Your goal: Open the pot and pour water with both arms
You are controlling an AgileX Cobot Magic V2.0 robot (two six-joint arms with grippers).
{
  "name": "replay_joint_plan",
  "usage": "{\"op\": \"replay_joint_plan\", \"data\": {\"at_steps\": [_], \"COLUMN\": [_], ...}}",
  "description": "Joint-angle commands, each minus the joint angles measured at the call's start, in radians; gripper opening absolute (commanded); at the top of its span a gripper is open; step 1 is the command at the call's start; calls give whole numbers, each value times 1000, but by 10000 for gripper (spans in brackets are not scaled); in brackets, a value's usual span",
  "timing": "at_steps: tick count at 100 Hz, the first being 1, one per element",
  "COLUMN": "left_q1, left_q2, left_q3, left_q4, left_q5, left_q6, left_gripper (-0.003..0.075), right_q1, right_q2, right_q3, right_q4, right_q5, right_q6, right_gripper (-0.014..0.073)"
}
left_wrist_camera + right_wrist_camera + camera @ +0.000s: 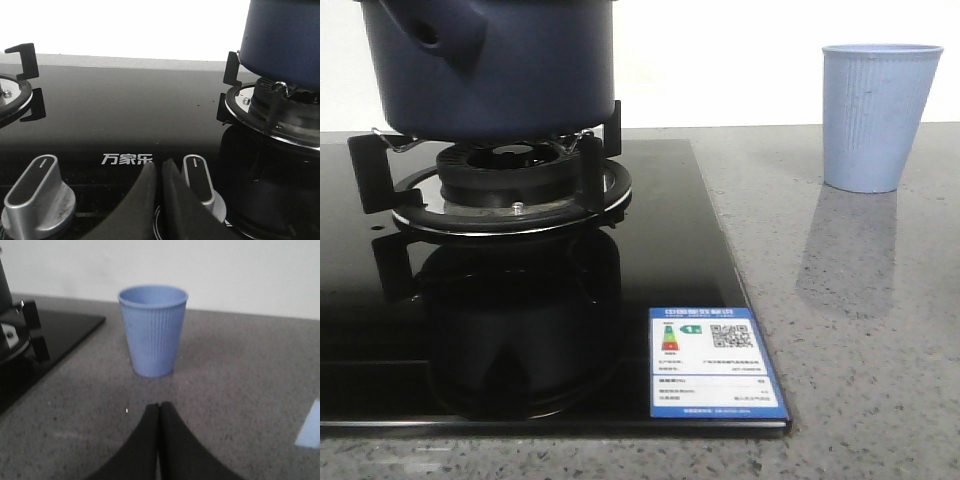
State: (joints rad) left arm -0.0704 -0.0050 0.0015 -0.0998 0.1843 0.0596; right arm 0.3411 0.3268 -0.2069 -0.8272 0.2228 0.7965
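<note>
Pot (pixel 500 70) sat on the burner (pixel 515 185) of the black glass hob (pixel 520 330), dark blue, w/ its top cut off by the front view, so couldn't tell if the lid was on or off. Same deal in the left wrist view, just the lower side of it over the ring. Blue ribbed cup (pixel 878 115) stood upright on the grey worktop (pixel 860 330), well apart from the hob on the right. From the right wrist cam couldn't see any water in it, but the angle barely looked past the rim tbh.

Left claw (pixel 159 172) was closed tight, tips touching, nothing in it, low over the front of the hob btw the two silver knobs (pixel 37 187). Right claw (pixel 159 412) same story: pinched closed, empty, hanging over the worktop near the cup.

Progress-wise, imo this fit either end: lid on and cup dry, or water poured and pot put back w/ both arms parked. Pics didn't settle it.
</note>
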Motion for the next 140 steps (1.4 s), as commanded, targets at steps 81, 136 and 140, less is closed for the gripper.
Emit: {"op": "replay_joint_plan", "data": {"at_steps": [81, 136, 140], "left_q1": [0, 0, 0], "left_q2": [-26, -25, -25], "left_q3": [33, 33, 33], "left_q4": [-9, -9, -9], "left_q5": [-74, -76, -76], "left_q6": [-10, -10, -10], "left_gripper": [-19, -19, -19], "right_q1": [-195, -218, -218], "right_q2": [-215, -355, -355], "right_q3": [233, 243, 243], "right_q4": [780, 751, 751], "right_q5": [-382, -150, -150], "right_q6": [-751, -751, -751], "right_gripper": [-74, -74, -74]}}
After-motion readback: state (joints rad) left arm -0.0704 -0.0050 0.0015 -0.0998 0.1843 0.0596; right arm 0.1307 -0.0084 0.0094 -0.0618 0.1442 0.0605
